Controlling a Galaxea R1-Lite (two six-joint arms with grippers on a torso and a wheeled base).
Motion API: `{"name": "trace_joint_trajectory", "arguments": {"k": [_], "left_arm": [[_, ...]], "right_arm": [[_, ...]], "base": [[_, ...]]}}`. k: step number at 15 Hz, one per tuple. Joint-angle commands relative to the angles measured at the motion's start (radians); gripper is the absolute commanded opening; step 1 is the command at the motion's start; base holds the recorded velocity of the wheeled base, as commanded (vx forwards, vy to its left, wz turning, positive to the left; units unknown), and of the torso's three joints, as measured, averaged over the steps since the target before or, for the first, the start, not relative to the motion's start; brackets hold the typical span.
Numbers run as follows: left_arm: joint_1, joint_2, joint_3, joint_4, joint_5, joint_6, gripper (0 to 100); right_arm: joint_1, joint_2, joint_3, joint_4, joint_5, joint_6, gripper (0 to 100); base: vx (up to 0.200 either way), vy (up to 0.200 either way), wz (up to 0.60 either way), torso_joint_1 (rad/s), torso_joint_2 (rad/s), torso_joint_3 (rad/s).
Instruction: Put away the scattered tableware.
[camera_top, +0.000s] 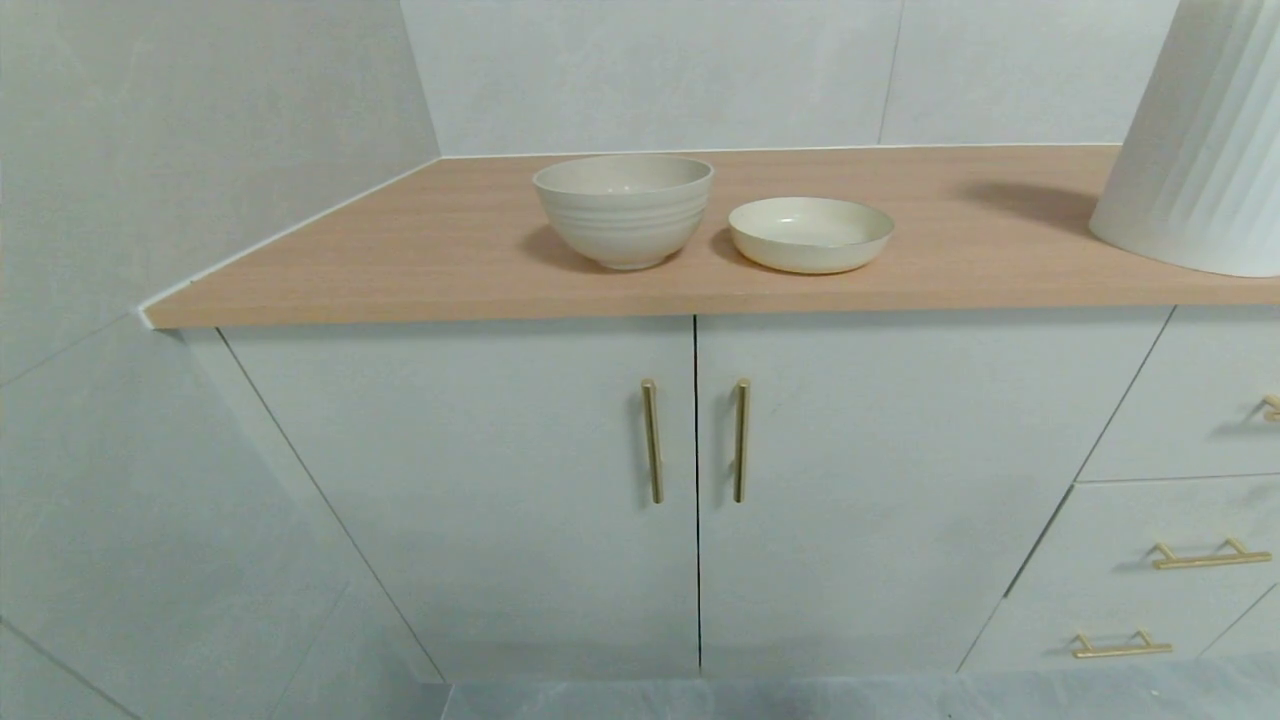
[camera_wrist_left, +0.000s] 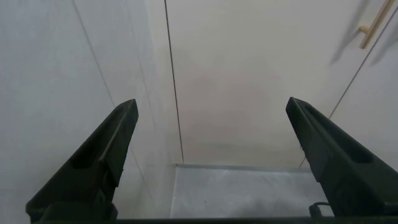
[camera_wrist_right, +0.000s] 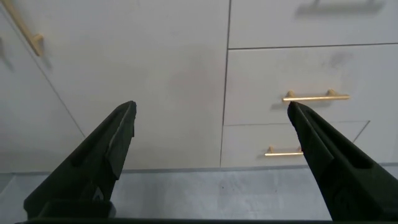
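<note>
Two pieces of tableware, a deep ribbed bowl (camera_top: 623, 208) and a shallow dish (camera_top: 810, 233), stand just beside each other without touching on the wooden countertop (camera_top: 400, 260). Both are well above and well apart from either claw.

Left claw (camera_wrist_left: 211, 109): fingers spread wide, nothing between them. Ahead of it is a pale cabinet panel that meets the floor, with one gold bar handle (camera_wrist_left: 373, 25) farther off.

Right claw (camera_wrist_right: 210, 109): likewise wide open and empty. Ahead of it are the drawer fronts, whose gold pulls (camera_wrist_right: 316, 96) it does not touch.

Under the countertop the double doors are shut, with the left door handle (camera_top: 652, 440) and the right door handle (camera_top: 741, 440) side by side at the seam. A tall ribbed white vessel (camera_top: 1200, 150) stands on the countertop on the right claw's side, well clear of the dish.

Judged stage: the very start. Nothing is grasped and no storage is open.

Next move, as a judgement: either raise a claw to countertop height and pinch a rim, or first hook a door handle to open a place for the tableware. Which compartment is intended cannot be told. The bowl's tall wall should suit a rim pinch. The dish's low wall will likely call for a steeper approach from above.
</note>
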Motion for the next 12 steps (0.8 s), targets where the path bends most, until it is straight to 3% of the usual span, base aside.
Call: {"name": "trace_joint_trajectory", "arguments": {"k": [1,6,7,8,12], "left_arm": [[0.000,0.002,0.000,0.000,0.000,0.000,100],[0.000,0.000,0.000,0.000,0.000,0.000,100],[0.000,0.000,0.000,0.000,0.000,0.000,100],[0.000,0.000,0.000,0.000,0.000,0.000,100],[0.000,0.000,0.000,0.000,0.000,0.000,100]], "right_arm": [[0.000,0.001,0.000,0.000,0.001,0.000,100],[0.002,0.001,0.000,0.001,0.026,-0.013,100],[0.000,0.001,-0.018,-0.017,0.073,-0.007,100],[0.003,0.029,-0.144,-0.008,0.176,0.033,100],[0.003,0.290,-0.192,0.040,0.435,0.033,100]], "base": [[0.000,0.000,0.00,0.000,0.00,0.000],[0.000,0.000,0.00,0.000,0.00,0.000],[0.000,0.000,0.00,0.000,0.00,0.000],[0.000,0.000,0.00,0.000,0.00,0.000],[0.000,0.000,0.00,0.000,0.00,0.000]]}}
